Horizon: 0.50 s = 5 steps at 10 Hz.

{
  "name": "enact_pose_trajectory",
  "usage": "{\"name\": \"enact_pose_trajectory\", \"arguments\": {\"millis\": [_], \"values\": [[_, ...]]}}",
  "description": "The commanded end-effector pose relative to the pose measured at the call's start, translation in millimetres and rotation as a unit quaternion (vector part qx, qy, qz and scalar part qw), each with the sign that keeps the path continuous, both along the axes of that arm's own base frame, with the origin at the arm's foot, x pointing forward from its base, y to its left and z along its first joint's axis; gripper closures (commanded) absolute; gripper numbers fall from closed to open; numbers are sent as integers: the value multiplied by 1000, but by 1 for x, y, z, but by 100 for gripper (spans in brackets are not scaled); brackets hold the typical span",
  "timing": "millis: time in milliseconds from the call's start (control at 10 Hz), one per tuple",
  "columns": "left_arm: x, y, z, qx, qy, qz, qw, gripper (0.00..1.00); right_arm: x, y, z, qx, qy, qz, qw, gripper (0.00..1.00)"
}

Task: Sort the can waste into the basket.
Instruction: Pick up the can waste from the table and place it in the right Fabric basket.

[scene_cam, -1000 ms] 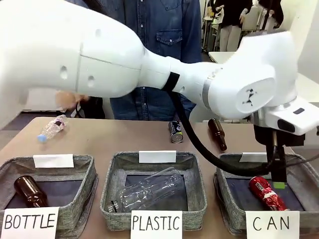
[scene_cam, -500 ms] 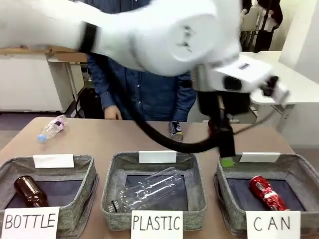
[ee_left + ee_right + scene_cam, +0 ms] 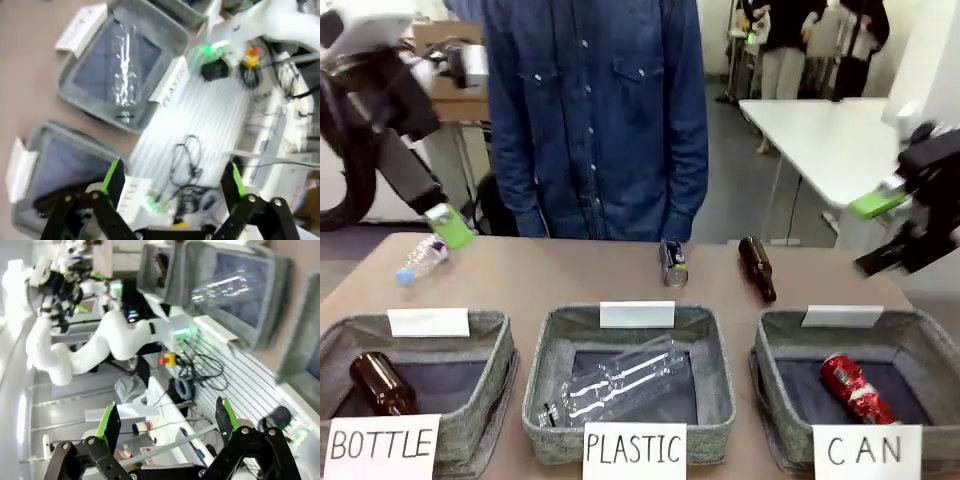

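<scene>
The red, slightly crushed can lies inside the grey basket with the "CAN" sign at the front right. On the table beyond the middle basket lies the dark can with a silver top. My left gripper hangs high at the far left, above the table's back corner, open and empty. In the left wrist view its fingers spread wide around nothing. My right gripper is raised at the right edge, above and behind the CAN basket, also open. Its fingers hold nothing.
The middle basket signed "PLASTIC" holds a clear bottle. A brown bottle lies in the "BOTTLE" basket. On the table lie another brown bottle and a small clear bottle. A person stands at the far side.
My left arm has drawn back from over the CAN basket, across the table, to the upper left. The red can stays in the basket. My right gripper now shows at the right.
</scene>
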State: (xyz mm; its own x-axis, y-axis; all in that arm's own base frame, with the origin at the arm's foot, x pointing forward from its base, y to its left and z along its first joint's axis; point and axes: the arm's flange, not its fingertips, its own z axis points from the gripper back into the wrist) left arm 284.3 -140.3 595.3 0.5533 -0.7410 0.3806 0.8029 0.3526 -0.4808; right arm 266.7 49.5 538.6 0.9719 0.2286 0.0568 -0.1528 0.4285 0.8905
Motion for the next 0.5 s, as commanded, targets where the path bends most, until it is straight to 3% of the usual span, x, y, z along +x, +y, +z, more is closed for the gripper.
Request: {"name": "enact_pose_trajectory", "arguments": {"millis": [0,100,200,300,400], "values": [[23,56,-14,-173,122,137,968,0,6,34,2,80,48,-15,995,0],[23,92,-23,-256,154,204,932,0,15,42,3,106,90,-37,990,0],[15,126,-31,-328,160,258,894,0,26,41,6,117,119,-64,984,0],[3,156,-44,-392,152,289,860,0,38,33,11,123,114,-100,981,0],[-11,181,-62,-454,155,303,824,0,13,39,-1,96,83,-20,992,0]]}}
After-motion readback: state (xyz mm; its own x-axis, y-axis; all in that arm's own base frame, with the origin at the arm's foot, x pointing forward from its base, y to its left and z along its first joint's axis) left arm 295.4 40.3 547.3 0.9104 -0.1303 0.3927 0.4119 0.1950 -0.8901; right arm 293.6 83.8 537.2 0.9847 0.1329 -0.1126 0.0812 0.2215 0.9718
